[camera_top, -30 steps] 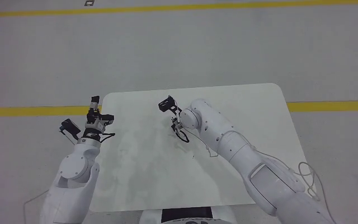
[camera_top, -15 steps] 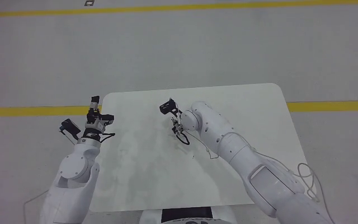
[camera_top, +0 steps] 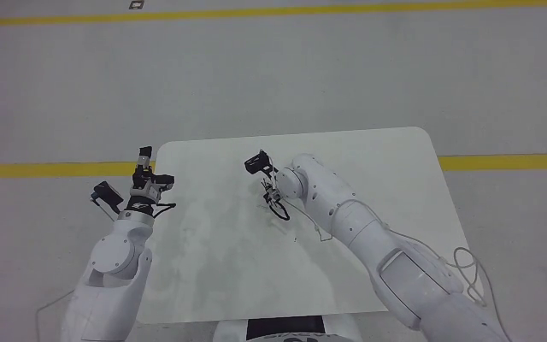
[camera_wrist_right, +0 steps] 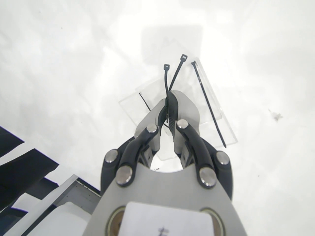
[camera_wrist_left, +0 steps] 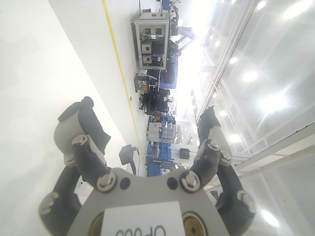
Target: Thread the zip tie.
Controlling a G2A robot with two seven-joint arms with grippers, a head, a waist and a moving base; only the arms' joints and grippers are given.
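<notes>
Black tie (camera_wrist_right: pixel 166 77): pinched below its head in right fingers (camera_wrist_right: pixel 176 106), above clear tray (camera_wrist_right: pixel 221 116) on bench (camera_wrist_right: pixel 73 50).
Left fingers (camera_wrist_left: pixel 86 124): spread, empty, at bench edge.
Handling: light, springy, slick; tail likely the best hold.

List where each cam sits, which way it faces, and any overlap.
Top view: above the arms, facing down at the table; both arms show.
Left wrist view: on the left wrist, facing along the table edge out into the room; the open left tool shows.
Right wrist view: on the right wrist, facing down at the tabletop; the right tool, shut on a zip tie, shows over a clear tray.
Shared: top and left wrist views both catch the table and a yellow floor line.
</notes>
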